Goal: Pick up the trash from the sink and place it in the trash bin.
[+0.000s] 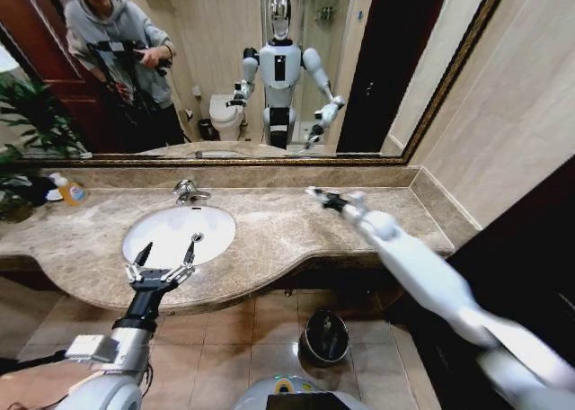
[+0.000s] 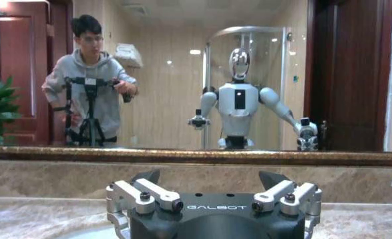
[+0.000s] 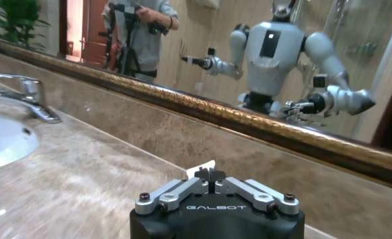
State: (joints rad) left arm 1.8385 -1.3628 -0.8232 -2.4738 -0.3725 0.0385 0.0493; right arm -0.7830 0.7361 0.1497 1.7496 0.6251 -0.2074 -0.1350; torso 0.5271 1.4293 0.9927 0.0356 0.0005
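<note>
The white oval sink (image 1: 162,223) is set in the brown marble counter, and part of its basin (image 3: 0,144) shows in the right wrist view. My left gripper (image 1: 167,248) hovers open over the basin's front edge, nothing between its fingers; the left wrist view shows it (image 2: 211,179) spread wide. To the right of the sink, my right gripper (image 1: 325,197) reaches over the counter, shut on a small white piece of trash (image 3: 203,171) that pokes out past its tips (image 3: 211,175). The dark round trash bin (image 1: 324,337) stands on the floor below the counter's front edge.
A chrome faucet (image 1: 187,191) stands behind the basin. A clear bottle of orange liquid (image 1: 70,191) and a green plant (image 1: 25,127) are at the far left. A large mirror (image 1: 359,68) runs along the back wall. A side wall closes the counter's right end.
</note>
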